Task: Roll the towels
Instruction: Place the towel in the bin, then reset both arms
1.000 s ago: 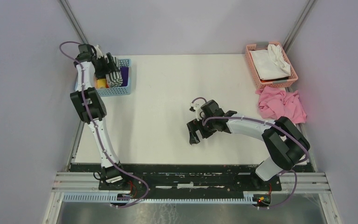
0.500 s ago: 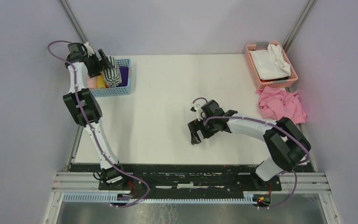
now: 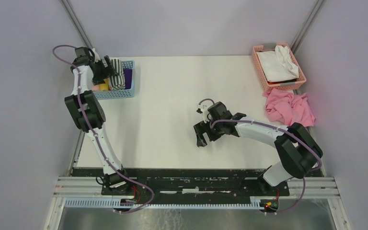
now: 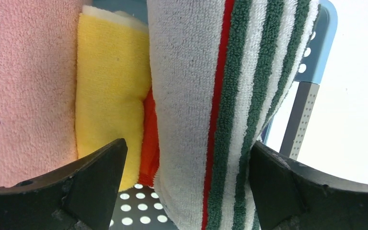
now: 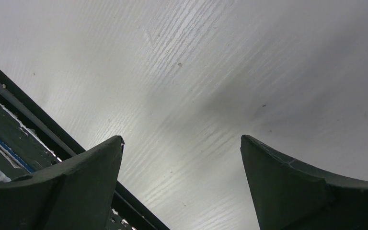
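Left tool [image 4: 188, 146] had backed off, released, leaving the striped towel [image 4: 196, 86] in the blue basket [image 3: 117, 94]: probably stowed. Right tool [image 5: 181, 138] spread, empty, mid-table [image 3: 172, 96].

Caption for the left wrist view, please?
Open left gripper straddles the striped towel in the blue basket, beside a yellow cloth.

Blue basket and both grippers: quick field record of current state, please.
blue basket: far-left corner of the table, holding several cloths
striped towel: in the basket, between yellow cloth and purple cloth
purple cloth: at the basket's right end
pink cloth: at the basket's left end
left gripper: open, straddling striped towel
right gripper: open, empty, above bare table
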Motion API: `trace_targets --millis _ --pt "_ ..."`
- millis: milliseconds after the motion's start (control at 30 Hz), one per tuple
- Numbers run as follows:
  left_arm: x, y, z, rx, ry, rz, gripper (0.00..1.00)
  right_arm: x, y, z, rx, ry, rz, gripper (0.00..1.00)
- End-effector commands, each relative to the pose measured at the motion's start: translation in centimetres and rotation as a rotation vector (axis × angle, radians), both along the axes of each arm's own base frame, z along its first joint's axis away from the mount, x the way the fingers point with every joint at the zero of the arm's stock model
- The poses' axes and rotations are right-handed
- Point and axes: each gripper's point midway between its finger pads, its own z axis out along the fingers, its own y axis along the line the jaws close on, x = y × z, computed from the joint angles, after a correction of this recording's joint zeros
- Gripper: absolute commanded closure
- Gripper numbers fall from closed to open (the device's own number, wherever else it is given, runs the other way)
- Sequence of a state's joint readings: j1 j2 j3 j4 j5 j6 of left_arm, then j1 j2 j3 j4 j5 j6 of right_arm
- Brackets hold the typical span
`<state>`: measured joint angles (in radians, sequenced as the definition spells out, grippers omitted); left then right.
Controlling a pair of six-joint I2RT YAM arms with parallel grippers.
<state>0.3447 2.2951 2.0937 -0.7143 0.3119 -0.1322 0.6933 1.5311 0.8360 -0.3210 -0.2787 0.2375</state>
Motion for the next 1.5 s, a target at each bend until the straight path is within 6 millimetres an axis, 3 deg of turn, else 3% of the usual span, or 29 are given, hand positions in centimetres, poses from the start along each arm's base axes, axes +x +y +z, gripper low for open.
trace_targets --millis 0,200,300,600,733,867,1033,1133,1333,1467 --pt "-1.2 -0.8 1.5 0.128 0.038 0.011 0.03 1.3 0.8 1.2 0.036 -0.055 -0.004 0.0" --pt "-2.6 2.7 -1.3 0.278 0.17 0.122 0.1 1.3 0.4 1.1 0.025 -0.065 -0.005 0.0" --pt "-1.9 2.0 -0.5 0.248 0.133 0.101 0.11 1.3 0.4 1.0 0.021 -0.064 -0.005 0.0" --pt "0.5 -1.2 6.7 0.099 -0.078 0.053 0.0 2.6 -0.5 3.8 0.021 -0.181 -0.057 0.0" --pt "0.4 -1.5 9.2 0.084 -0.126 0.067 0.01 3.4 -1.2 5.9 0.024 -0.252 -0.104 0.0" --pt "-0.6 -2.0 11.5 0.086 -0.158 0.073 0.01 4.5 -3.2 8.3 -0.011 -0.355 -0.202 0.0" --pt "-3.4 -4.0 15.6 0.118 -0.229 0.085 0.01 5.5 -7.2 13.0 -0.05 -0.522 -0.37 0.0" --pt "-6.5 -6.5 16.9 0.112 -0.249 0.081 0.01 5.5 -10.1 15.8 -0.086 -0.612 -0.477 0.0" --pt "-14.8 -10.7 20.5 0.094 -0.401 0.076 0.01 3.7 -16.8 21.9 -0.129 -0.786 -0.699 0.0" --pt "-20.8 -11.8 22.4 0.083 -0.537 0.085 0.01 2.1 -19.3 24.7 -0.102 -0.871 -0.748 0.0"
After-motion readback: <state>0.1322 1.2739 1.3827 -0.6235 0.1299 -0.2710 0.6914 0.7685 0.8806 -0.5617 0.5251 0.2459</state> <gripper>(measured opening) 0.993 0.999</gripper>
